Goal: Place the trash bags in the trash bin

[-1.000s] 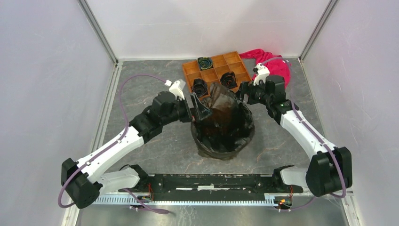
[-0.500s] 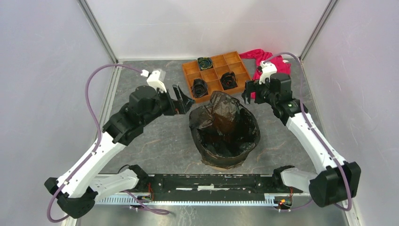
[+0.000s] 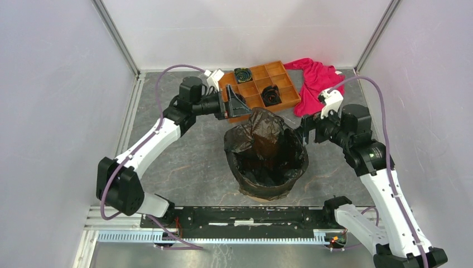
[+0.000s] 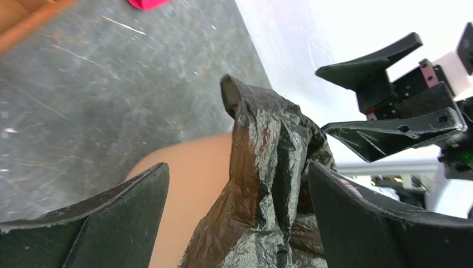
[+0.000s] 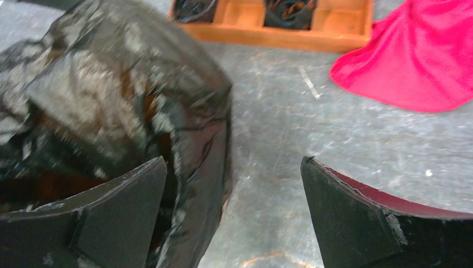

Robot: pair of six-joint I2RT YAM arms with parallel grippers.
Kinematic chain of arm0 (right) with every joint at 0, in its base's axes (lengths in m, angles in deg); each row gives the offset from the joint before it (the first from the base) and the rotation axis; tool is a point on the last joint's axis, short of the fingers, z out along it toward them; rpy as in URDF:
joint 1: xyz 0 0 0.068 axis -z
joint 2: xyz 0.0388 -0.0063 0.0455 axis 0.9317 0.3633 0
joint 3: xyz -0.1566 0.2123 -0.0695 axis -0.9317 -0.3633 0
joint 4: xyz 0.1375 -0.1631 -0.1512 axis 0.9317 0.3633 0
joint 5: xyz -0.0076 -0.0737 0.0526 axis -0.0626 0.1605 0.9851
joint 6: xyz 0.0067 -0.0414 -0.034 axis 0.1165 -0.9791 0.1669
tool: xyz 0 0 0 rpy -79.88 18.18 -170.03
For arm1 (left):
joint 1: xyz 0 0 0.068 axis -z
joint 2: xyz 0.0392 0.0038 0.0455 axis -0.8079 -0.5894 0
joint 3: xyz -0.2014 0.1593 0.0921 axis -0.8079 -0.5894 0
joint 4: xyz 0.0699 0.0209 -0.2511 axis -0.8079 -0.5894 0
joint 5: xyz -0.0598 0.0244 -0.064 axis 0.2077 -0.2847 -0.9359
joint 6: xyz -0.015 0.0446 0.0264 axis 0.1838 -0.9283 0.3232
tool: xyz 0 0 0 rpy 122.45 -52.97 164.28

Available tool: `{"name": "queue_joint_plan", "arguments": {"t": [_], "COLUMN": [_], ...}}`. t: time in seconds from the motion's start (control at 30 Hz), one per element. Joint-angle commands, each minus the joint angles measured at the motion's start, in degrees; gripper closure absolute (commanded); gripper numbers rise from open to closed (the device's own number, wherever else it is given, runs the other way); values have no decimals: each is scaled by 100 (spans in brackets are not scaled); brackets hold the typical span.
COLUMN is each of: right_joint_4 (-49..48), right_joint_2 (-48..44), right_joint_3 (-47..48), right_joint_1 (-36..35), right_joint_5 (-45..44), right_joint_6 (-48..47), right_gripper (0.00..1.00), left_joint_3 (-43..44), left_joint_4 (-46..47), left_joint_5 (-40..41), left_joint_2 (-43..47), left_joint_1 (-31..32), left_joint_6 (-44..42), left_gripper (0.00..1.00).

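Here we see trash bags (image 3: 266, 146) lining trash bin (image 4: 195, 173), film over rim, crinkled peak pointing up at far side; bin upright mid-table, mouth up. Left gripper (image 3: 235, 105) spread, empty, by orange tray (image 3: 260, 72); right gripper (image 3: 305, 131) spread, empty, beside bag

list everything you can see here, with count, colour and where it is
trash bag: one, glossy black, lining the bin, table centre
trash bin: one, light orange, mostly covered by the bag
compartment tray: one, orange, far side
coiled rolls: three, two black and one patterned, in tray compartments
cloth: one, red, far right corner
table: one, grey marbled
left gripper: black, open, over the tray's near-left part
right gripper: black, open, beside the bin's right rim
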Motion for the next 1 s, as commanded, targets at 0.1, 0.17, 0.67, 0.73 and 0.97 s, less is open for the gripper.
{"name": "queue_joint_plan", "arguments": {"t": [0.1, 0.17, 0.67, 0.73, 0.97], "right_joint_4": [997, 985, 402, 157, -856], "right_joint_2": [-184, -226, 154, 229, 714], "right_joint_3": [-26, -139, -255, -205, 69], "right_joint_1": [-8, -9, -18, -28, -123], "right_joint_5": [1472, 1495, 1334, 1328, 985], "right_joint_6": [-151, -155, -594, -567, -243], "right_gripper": [7, 16, 84, 91, 100], "left_joint_3": [-332, -385, -672, -859, -1358], "left_joint_4": [1485, 1500, 1112, 1175, 1127], "left_joint_5": [-967, -914, -347, -372, -364], "left_joint_2": [-121, -228, -378, -222, 558], "left_joint_1": [153, 210, 7, -142, -539], "left_joint_6": [818, 887, 841, 926, 1076], "left_gripper": [16, 27, 97, 98, 98]}}
